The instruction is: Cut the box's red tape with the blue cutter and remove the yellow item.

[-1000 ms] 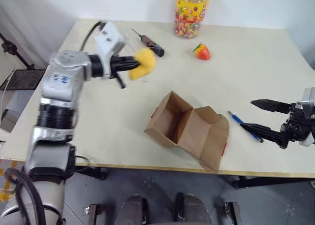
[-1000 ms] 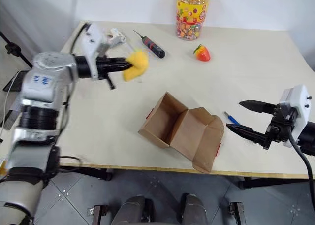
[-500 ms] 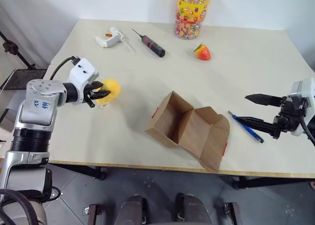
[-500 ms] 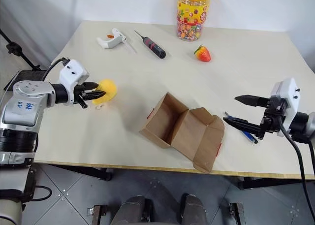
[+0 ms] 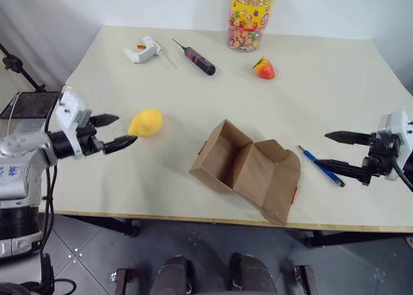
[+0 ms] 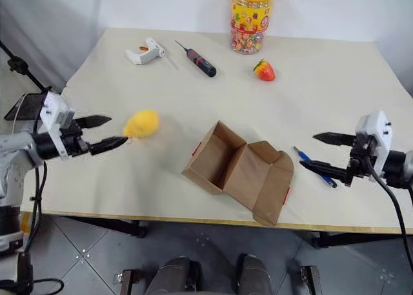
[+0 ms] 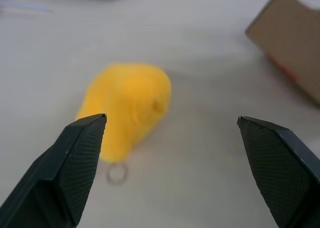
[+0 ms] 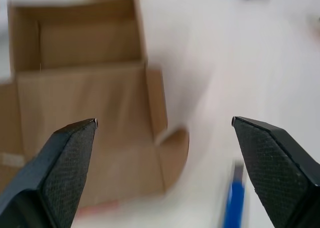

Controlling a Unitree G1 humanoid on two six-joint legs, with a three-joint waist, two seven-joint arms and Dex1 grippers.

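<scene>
**Lemon on the table, box open, both grippers free**

You've got the lemon [image 5: 146, 122] lying on the table [image 5: 322, 82], left of the box [image 5: 248, 171] and well apart from it. In the left wrist view a small ring shows on the tabletop at the lemon's near end.

Your left gripper [image 5: 111, 132] sits at the table's left edge, fingers spread wide with nothing between them. Its tips point right, toward the lemon; one tip is just beside it, and I can't tell if it touches.

The box stands near the table's front edge, flaps up and the lid folded out to the right. The inside looks bare. Red tape [image 5: 295, 195] shows as a thin strip on the lid's right edge, with another sliver on the left wall.

The cutter [image 5: 321, 166] lies flat on the table just right of the box, running diagonally from far-left to near-right.

Your right gripper [image 5: 340, 150] is at the right edge, fingers wide apart and holding nothing, tips pointing left toward the box. Its lower finger sits right by the cutter's near end.

On the far side, left to right: glue gun [image 5: 143, 50], screwdriver [image 5: 195, 57], candy jar [image 5: 251, 16], strawberry [image 5: 264, 68].
</scene>
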